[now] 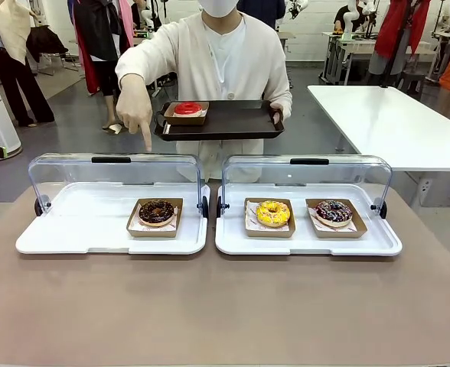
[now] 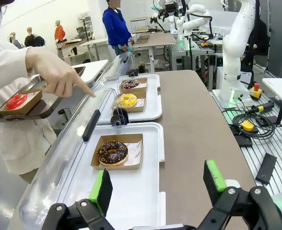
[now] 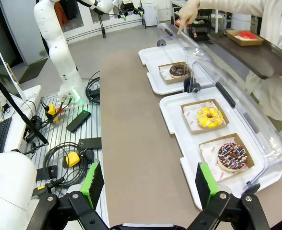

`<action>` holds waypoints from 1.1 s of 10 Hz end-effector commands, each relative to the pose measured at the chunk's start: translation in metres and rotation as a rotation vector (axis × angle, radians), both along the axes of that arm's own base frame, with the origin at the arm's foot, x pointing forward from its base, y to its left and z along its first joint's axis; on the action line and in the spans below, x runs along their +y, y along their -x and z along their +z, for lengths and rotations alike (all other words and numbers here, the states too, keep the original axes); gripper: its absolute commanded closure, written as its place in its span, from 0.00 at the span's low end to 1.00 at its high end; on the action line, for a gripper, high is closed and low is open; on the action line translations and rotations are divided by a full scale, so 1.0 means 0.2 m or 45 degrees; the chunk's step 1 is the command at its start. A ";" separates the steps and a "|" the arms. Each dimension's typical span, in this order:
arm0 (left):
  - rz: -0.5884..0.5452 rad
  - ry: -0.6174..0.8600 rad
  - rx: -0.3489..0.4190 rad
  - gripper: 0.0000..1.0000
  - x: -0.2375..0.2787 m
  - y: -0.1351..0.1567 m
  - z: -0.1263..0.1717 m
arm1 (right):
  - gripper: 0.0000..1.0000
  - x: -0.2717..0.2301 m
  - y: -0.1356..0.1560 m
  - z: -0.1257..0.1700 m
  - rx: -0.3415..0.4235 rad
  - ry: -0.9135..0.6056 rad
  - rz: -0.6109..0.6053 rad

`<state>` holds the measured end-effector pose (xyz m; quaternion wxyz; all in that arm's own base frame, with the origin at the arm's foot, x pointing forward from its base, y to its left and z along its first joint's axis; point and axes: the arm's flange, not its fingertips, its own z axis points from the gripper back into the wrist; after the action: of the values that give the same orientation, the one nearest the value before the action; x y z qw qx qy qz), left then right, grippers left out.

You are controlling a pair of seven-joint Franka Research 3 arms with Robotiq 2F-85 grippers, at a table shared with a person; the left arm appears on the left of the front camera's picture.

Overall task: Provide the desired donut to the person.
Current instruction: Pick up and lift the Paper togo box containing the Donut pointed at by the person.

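Request: the person (image 1: 225,69) points one hand (image 1: 135,107) down at the left display case (image 1: 72,233), which I judge to be a choice of the chocolate donut (image 1: 157,212) inside.
Chocolate donut: sits in its cardboard tray in the right part of that case, with the lid raised for access.
Serving tray (image 1: 240,122): held out at the far side with a red donut (image 1: 187,108) on it, probably to receive the next one.
Left end effector (image 2: 158,184): released and empty, hovering at the case's left end.
Right end effector (image 3: 148,184): released and empty, above the counter (image 3: 131,120).

Person (image 1: 225,76), head past front view's top edge
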<state>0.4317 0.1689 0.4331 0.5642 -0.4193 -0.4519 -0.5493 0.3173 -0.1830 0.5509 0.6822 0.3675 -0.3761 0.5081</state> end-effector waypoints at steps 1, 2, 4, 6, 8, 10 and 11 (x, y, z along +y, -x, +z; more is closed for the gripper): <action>-0.002 0.002 -0.020 0.00 0.01 0.00 0.01 | 0.00 0.01 0.00 0.00 -0.006 -0.012 0.006; -0.002 0.002 -0.020 0.00 0.01 0.00 0.01 | 0.00 0.01 0.00 0.00 -0.006 -0.012 0.006; -0.002 0.002 -0.020 0.00 0.01 0.00 0.01 | 0.00 0.01 0.00 0.00 -0.006 -0.012 0.006; -0.002 0.002 -0.020 0.00 0.01 0.00 0.01 | 0.00 0.01 0.00 0.00 -0.006 -0.012 0.006; -0.002 0.002 -0.020 0.00 0.01 0.00 0.01 | 0.00 0.01 0.00 0.00 -0.006 -0.012 0.006; 0.008 -0.150 0.000 0.00 -0.03 0.05 0.14 | 0.00 0.01 0.00 0.00 -0.006 -0.012 0.006; -0.056 -0.290 0.003 0.00 -0.07 0.08 0.27 | 0.00 0.01 0.00 0.00 -0.006 -0.012 0.006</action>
<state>0.4260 0.1653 0.4565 0.5773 -0.3921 -0.4221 -0.5786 0.3173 -0.1829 0.5509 0.6822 0.3675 -0.3760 0.5082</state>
